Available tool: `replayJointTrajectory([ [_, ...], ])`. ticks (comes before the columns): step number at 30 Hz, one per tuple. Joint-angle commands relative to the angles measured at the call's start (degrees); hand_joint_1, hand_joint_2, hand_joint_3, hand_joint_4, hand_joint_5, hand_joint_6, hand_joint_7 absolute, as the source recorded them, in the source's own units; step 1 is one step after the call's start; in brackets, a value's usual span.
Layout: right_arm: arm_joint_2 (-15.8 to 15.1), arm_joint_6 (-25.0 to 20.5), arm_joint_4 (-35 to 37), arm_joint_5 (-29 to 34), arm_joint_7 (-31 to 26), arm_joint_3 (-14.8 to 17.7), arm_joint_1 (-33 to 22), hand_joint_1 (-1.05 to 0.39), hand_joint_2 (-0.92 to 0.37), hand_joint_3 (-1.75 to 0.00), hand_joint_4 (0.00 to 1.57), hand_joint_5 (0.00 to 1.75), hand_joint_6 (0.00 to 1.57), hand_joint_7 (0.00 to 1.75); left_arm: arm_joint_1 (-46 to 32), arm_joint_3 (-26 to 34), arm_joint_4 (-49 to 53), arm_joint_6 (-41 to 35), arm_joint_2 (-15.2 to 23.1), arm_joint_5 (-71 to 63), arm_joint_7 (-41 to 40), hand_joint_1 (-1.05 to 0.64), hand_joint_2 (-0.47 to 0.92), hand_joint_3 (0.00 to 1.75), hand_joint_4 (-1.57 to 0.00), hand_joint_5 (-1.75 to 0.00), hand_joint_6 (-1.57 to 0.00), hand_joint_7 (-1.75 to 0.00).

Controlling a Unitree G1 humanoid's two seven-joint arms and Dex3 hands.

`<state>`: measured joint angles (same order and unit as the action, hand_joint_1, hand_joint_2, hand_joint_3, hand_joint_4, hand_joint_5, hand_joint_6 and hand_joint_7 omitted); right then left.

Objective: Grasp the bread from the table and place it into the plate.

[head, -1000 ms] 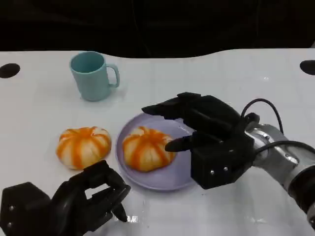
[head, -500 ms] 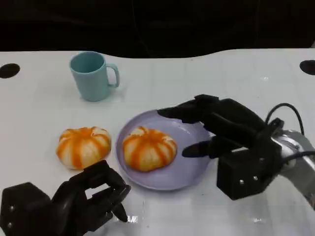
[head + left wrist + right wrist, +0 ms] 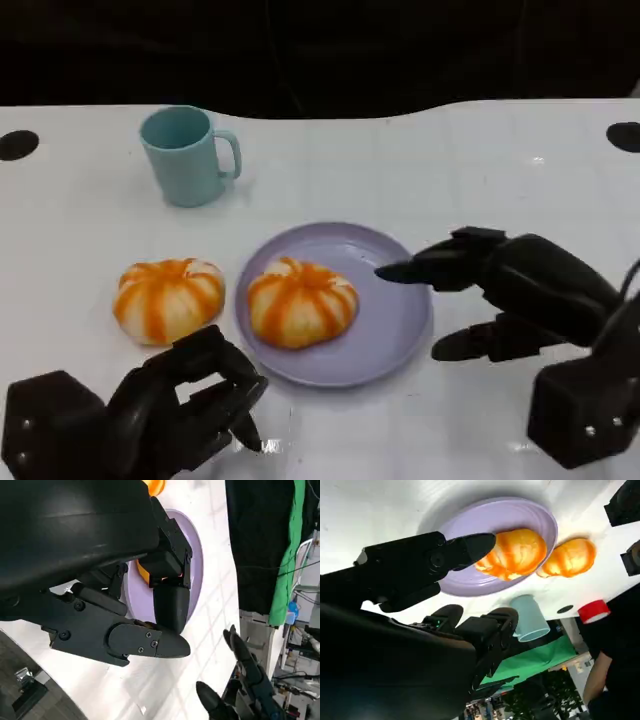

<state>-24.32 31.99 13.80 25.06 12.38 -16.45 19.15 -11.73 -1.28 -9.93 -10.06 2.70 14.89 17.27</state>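
One orange-striped bread [image 3: 300, 303] lies in the lilac plate [image 3: 390, 300], toward its left side. A second striped bread [image 3: 168, 298] sits on the white table just left of the plate. My right hand [image 3: 520, 290] hovers at the plate's right rim with its fingers apart and nothing in them, clear of the bread. At the table's near left, my left hand [image 3: 150, 415] has its fingers curled in on nothing. The right wrist view shows the plate [image 3: 520, 515], both breads [image 3: 517, 550] [image 3: 570, 557] and the spread fingers [image 3: 420, 560].
A teal mug [image 3: 185, 155] stands at the back left, handle to the right. Black round marks sit at the table's far corners. A person in dark clothes [image 3: 615, 645] stands beside the table in the right wrist view.
My right hand has drawn back to the right, from over the bread to beyond the plate's rim. The bread stays in the plate. The left hand has not moved.
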Motion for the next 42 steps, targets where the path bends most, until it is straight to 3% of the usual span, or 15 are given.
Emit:
replayJointTrajectory([
  [1,-3.1,0.4,-2.9,-0.8,0.2,2.6,-3.0,-0.23,-0.87,0.00,0.48,0.50,0.71,0.11,0.0,0.4,-0.4,0.3,0.5,-0.4,-0.6,-0.53,0.92,0.28,-0.74,-1.75,-0.66,-1.52],
  [10,-7.2,-2.0,-7.9,3.6,0.5,4.2,-7.2,-0.15,-0.90,-0.02,0.86,0.59,1.05,0.15,-0.1,0.2,-0.7,0.3,0.6,-0.2,-0.5,-0.54,0.92,0.29,-0.73,-1.75,-0.66,-1.52],
  [13,-8.7,-1.9,-9.9,6.8,-0.5,4.5,-9.1,-0.11,-0.91,-0.07,0.89,1.13,1.24,0.12,-0.3,0.2,-0.8,0.5,0.6,-0.2,-0.4,-0.55,0.92,0.28,-0.72,-1.75,-0.66,-1.52],
  [18,-9.5,-2.6,-12.3,8.9,-0.3,4.8,-11.3,-0.11,-0.91,-0.17,0.85,1.48,1.34,0.14,-0.3,0.3,-0.9,0.4,0.5,0.0,-0.5,-0.56,0.92,0.27,-0.73,-1.75,-0.67,-1.51],
  [22,-9.3,-4.8,-14.3,9.4,0.8,4.9,-13.1,-0.15,-0.68,-0.65,0.82,1.62,1.25,0.35,-0.3,0.3,-1.0,0.3,0.7,0.1,-0.4,-0.56,0.92,0.27,-0.73,-1.75,-0.68,-1.50],
  [24,-9.0,-5.7,-14.4,10.1,0.5,4.5,-13.6,-0.17,-0.65,-0.69,0.80,1.66,1.06,0.67,-0.4,0.3,-1.0,0.2,0.7,0.1,-0.4,-0.57,0.92,0.27,-0.73,-1.75,-0.68,-1.50],
  [28,-8.2,-5.5,-12.8,11.2,-1.2,3.7,-14.1,-0.19,-0.65,-0.71,0.79,1.71,0.93,0.91,-0.6,0.4,-1.4,0.0,0.9,0.2,-0.3,-0.57,0.92,0.27,-0.73,-1.75,-0.68,-1.50],
  [37,-7.5,-4.9,-9.2,11.9,-4.3,2.7,-13.6,-0.22,-0.65,-0.76,0.77,1.75,0.78,1.20,-0.5,0.6,-1.2,0.0,1.1,0.3,-0.2,-0.58,0.92,0.26,-0.73,-1.75,-0.69,-1.48],
  [42,-7.6,-4.8,-8.4,11.5,-4.7,2.4,-13.2,-0.23,-0.66,-0.77,0.78,1.75,0.77,1.22,-0.3,0.6,-0.8,0.2,1.1,0.2,-0.1,-0.56,0.92,0.29,-0.73,-1.75,-0.69,-1.49],
])
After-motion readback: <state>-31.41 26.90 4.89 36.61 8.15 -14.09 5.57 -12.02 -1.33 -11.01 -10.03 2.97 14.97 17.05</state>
